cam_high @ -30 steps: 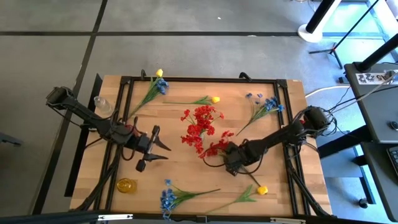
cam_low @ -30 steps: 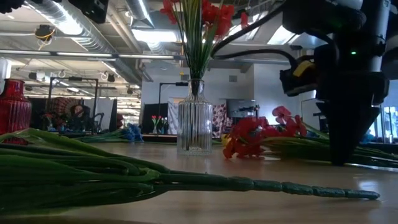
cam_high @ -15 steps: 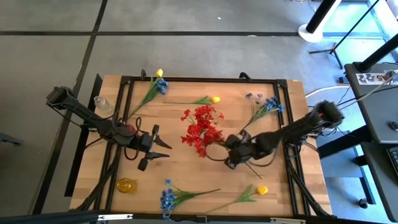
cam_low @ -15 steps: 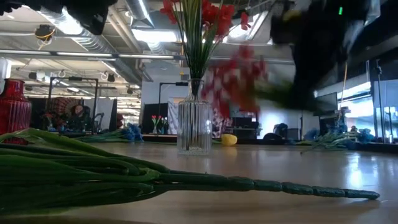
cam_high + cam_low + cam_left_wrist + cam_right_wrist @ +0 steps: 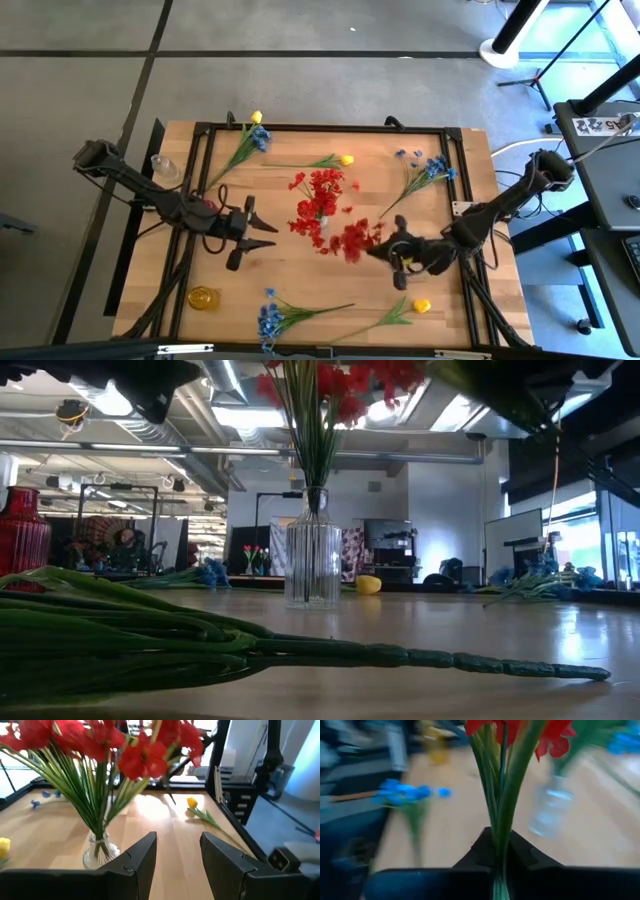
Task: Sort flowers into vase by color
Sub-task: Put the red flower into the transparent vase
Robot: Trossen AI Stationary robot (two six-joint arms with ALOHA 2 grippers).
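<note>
The right gripper (image 5: 392,253) is pressed together on the green stems of a red flower spray (image 5: 355,241), held above the table (image 5: 300,285) with the blooms pointing away from it toward the clear glass vase (image 5: 322,225) just beyond, which already holds red flowers (image 5: 320,192). The left gripper (image 5: 262,244) hovers on the vase's other side, fingers spread and holding nothing. Blue sprays (image 5: 425,170) and yellow blooms (image 5: 422,305) lie scattered around both tools, the nearest yellow one just beside the right gripper.

You see pale matt wood tabletop (image 5: 300,270); clear ribbed glass vase (image 5: 312,563), glossy; red flowers (image 5: 100,745) plastic-looking; matt black gripper fingers (image 5: 145,855).
</note>
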